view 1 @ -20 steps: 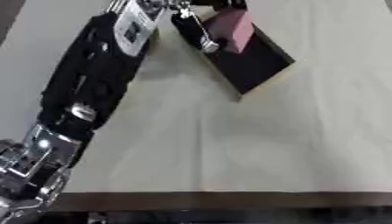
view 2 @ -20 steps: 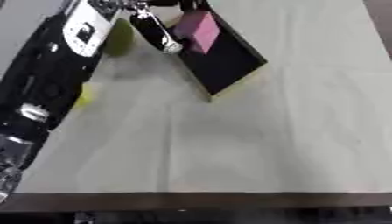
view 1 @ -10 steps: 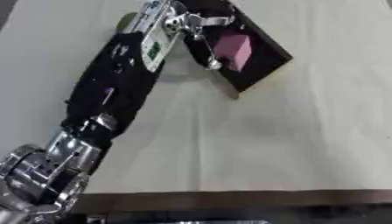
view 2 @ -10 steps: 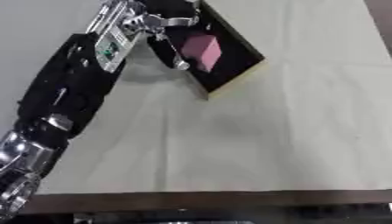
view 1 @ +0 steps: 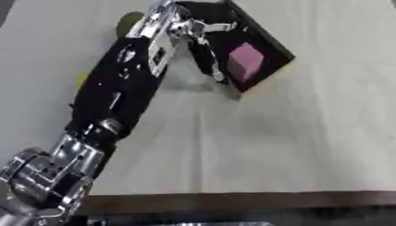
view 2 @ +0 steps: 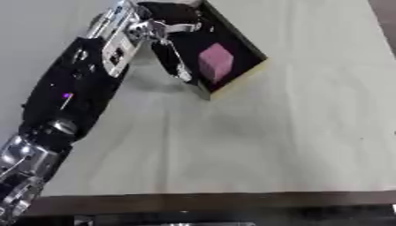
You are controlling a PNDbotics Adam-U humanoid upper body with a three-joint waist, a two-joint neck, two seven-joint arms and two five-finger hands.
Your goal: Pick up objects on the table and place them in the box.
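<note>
1. Black and silver, the left hand (view 1: 203, 42) is in the upper middle of the frame, at the end of a long arm that rises from the lower left corner. Its fingers (view 1: 207, 62) are spread wide apart, one reaching right across the box, the other pointing downward; they hold nothing.
2. These fingers are at the left side of the box (view 1: 267, 42), over its left wall and dark floor. I cannot tell if they touch the box.
3. Right of the fingers, a pink cube (view 1: 246, 62) lies inside the box, on the dark floor. It is near the fingertips, but a small gap shows between them.
4. The box is a shallow dark tray, turned askew, so one corner points to the lower middle of the frame. Its outer wall looks pale yellow along the lower right edge, best seen in the right eye view (view 2: 241, 79).
5. Behind the arm, in the upper left of the frame, a yellow-green object (view 1: 127, 24) shows on the table; the arm hides most of it, so I cannot name it. One more small yellow spot (view 1: 80, 79) shows at the left edge of the arm, lower down.
6. The table (view 1: 294, 145) has a pale cloth-like surface, and its dark front edge runs along the bottom of the frame.
7. The right hand shows in no view.
</note>
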